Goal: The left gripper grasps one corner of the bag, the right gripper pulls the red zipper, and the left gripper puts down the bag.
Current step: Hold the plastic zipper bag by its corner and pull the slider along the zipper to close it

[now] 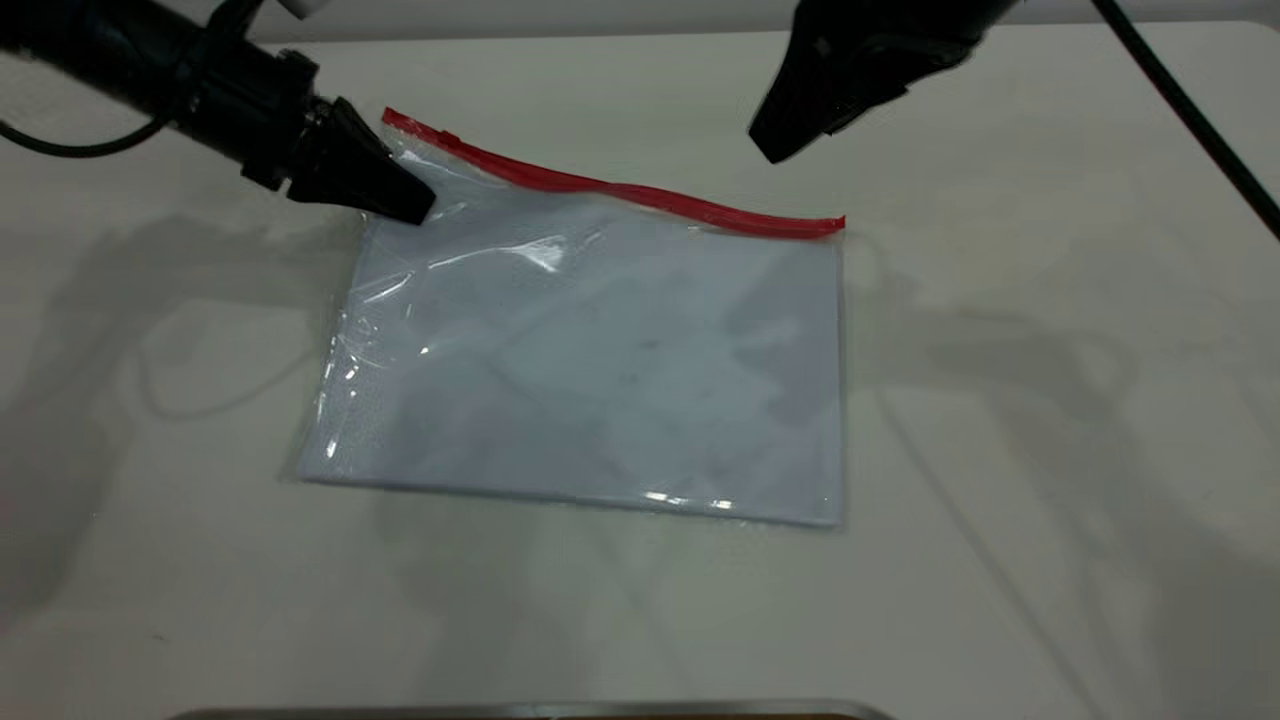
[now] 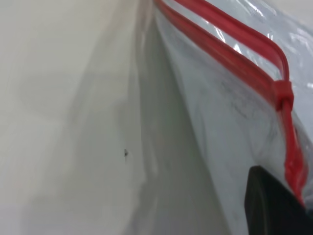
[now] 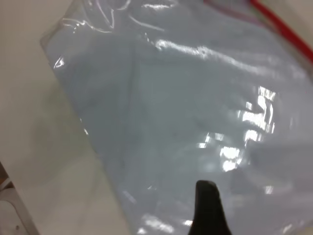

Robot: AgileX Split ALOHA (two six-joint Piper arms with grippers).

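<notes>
While the left tool (image 1: 415, 205) pinches the bag's (image 1: 600, 370) lifted far-left corner, and I cannot tell the state of the right tool (image 1: 772, 148) hovering above the red zipper (image 1: 640, 192), the bag lies lengthwise left-to-right on the pale counter (image 1: 1050, 420).

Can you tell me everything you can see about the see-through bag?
The bag is a big flat rectangle of clear, shiny, wrinkly plastic with pale sheets inside. The red zipper runs along its far long edge, and a small red slider tab sits near the left end. Most of it lies flat on the white table. Its far left corner is lifted, where the left gripper pinches it just below the zipper. The right gripper hangs above the zipper edge without touching it.
</notes>
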